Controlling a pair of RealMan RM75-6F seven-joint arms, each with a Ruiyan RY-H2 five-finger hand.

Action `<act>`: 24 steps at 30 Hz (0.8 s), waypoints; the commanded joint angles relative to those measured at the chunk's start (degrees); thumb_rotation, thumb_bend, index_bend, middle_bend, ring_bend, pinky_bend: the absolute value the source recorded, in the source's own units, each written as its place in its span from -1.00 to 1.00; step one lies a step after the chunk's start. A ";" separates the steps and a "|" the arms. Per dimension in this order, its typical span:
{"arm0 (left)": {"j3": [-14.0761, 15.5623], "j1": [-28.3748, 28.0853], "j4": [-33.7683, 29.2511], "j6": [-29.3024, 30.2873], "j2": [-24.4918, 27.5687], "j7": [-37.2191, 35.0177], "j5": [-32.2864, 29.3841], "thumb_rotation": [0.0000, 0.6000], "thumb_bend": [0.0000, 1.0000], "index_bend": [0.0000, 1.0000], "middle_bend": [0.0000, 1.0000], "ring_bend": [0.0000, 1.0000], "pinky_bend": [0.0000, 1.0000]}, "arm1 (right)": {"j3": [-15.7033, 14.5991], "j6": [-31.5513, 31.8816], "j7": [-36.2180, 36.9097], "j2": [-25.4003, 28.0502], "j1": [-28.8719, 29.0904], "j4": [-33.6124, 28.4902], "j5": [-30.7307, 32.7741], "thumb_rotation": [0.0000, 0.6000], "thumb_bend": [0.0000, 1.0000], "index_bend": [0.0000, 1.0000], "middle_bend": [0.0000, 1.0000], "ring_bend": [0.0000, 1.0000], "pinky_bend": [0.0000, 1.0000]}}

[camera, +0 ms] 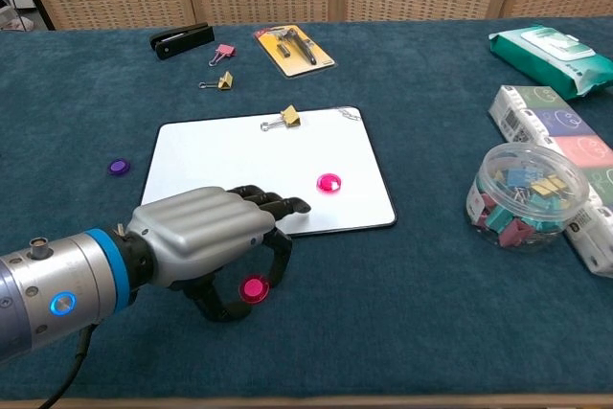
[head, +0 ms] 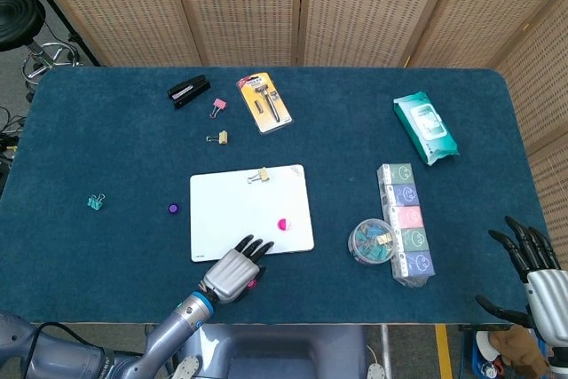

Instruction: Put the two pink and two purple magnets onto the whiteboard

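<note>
L hand over pink magnet

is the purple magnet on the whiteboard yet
No, the purple magnet lies on the blue cloth, apart from the whiteboard's left edge.

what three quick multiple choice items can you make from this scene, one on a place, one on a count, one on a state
1. Where is the purple magnet?
A. on the table left of the whiteboard
B. on the whiteboard
C. in the clip tub

2. How many pink magnets are on the whiteboard?
A. none
B. one
C. two

3. What is the left hand doing?
A. resting flat on the whiteboard
B. holding the stapler
C. curling its fingers around the loose pink magnet

Key: 1 A, it lies on blue cloth beside the board. 2 B, only one pink magnet on the board. 3 C, fingertips flank the magnet below the board.
</note>
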 commanded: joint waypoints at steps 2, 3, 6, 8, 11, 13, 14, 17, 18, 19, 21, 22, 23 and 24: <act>-0.07 0.06 0.01 0.16 -0.10 0.48 -0.29 1.00 -0.38 0.12 -1.00 -1.00 -1.00 | 0.07 -0.33 0.15 0.12 -0.04 -0.10 -0.09 1.00 -0.95 -0.73 -1.00 -1.00 -1.00; -0.07 0.04 0.01 0.18 -0.10 0.63 -0.28 1.00 -0.38 0.13 -1.00 -1.00 -1.00 | 0.11 -0.38 0.11 0.13 -0.05 -0.12 -0.09 1.00 -0.95 -0.73 -1.00 -1.00 -1.00; -0.30 0.03 -0.09 0.30 -0.04 0.74 -0.26 1.00 -0.38 0.13 -1.00 -1.00 -1.00 | 0.18 -0.65 0.02 0.13 -0.09 -0.16 -0.09 1.00 -0.95 -0.73 -1.00 -1.00 -1.00; -0.47 0.02 -0.21 0.39 0.08 0.76 -0.27 1.00 -0.37 0.14 -1.00 -1.00 -1.00 | 0.21 -0.84 0.06 0.15 -0.10 -0.19 -0.09 1.00 -0.95 -0.73 -1.00 -1.00 -1.00; -0.65 0.00 -0.54 0.42 0.43 0.87 -0.45 1.00 -0.33 0.14 -1.00 -1.00 -1.00 | 0.28 -1.08 0.13 0.22 -0.13 -0.27 -0.09 1.00 -0.95 -0.73 -1.00 -1.00 -1.00; -0.77 -0.04 -0.73 0.46 0.61 1.00 -0.64 1.00 -0.33 0.14 -1.00 -1.00 -1.00 | 0.31 -1.18 0.12 0.25 -0.16 -0.31 -0.11 1.00 -0.95 -0.73 -1.00 -1.00 -1.00; -0.89 -0.08 -0.80 0.50 0.72 1.10 -0.75 1.00 -0.33 0.14 -1.00 -1.00 -1.00 | 0.33 -1.28 0.04 0.25 -0.18 -0.34 -0.10 1.00 -0.95 -0.73 -1.00 -1.00 -1.00; -1.46 -0.21 -1.06 0.64 1.02 1.08 -1.05 1.00 -0.33 0.14 -1.00 -1.00 -1.00 | 0.33 -1.60 -0.10 0.30 -0.20 -0.46 -0.06 1.00 -0.95 -0.73 -1.00 -1.00 -1.00; -1.61 -0.27 -1.14 0.67 1.12 1.09 -1.11 1.00 -0.33 0.14 -1.00 -1.00 -1.00 | 0.34 -1.68 -0.14 0.31 -0.20 -0.47 -0.06 1.00 -0.95 -0.73 -1.00 -1.00 -1.00; -1.76 -0.33 -1.23 0.68 1.22 1.12 -1.21 1.00 -0.33 0.14 -1.00 -1.00 -1.00 | 0.35 -1.76 -0.17 0.32 -0.20 -0.49 -0.06 1.00 -0.95 -0.73 -1.00 -1.00 -1.00; -2.20 -0.55 -1.41 0.77 1.43 1.35 -1.50 1.00 -0.33 0.14 -1.00 -1.00 -1.00 | 0.39 -1.96 -0.25 0.34 -0.19 -0.56 0.00 1.00 -0.95 -0.73 -1.00 -1.00 -1.00; -2.41 -0.66 -1.48 0.75 1.50 1.39 -1.66 1.00 -0.33 0.14 -1.00 -1.00 -1.00 | 0.41 -2.05 -0.28 0.34 -0.18 -0.59 0.01 1.00 -0.95 -0.73 -1.00 -1.00 -1.00; -2.83 -0.84 -1.57 0.77 1.61 1.39 -1.87 1.00 -0.33 0.14 -1.00 -1.00 -1.00 | 0.41 -2.17 -0.29 0.37 -0.16 -0.64 0.00 1.00 -0.95 -0.73 -1.00 -1.00 -1.00; -3.07 -0.98 -1.61 0.76 1.70 1.45 -2.01 1.00 -0.33 0.14 -1.00 -1.00 -1.00 | 0.41 -2.24 -0.28 0.39 -0.17 -0.67 0.00 1.00 -0.95 -0.73 -1.00 -1.00 -1.00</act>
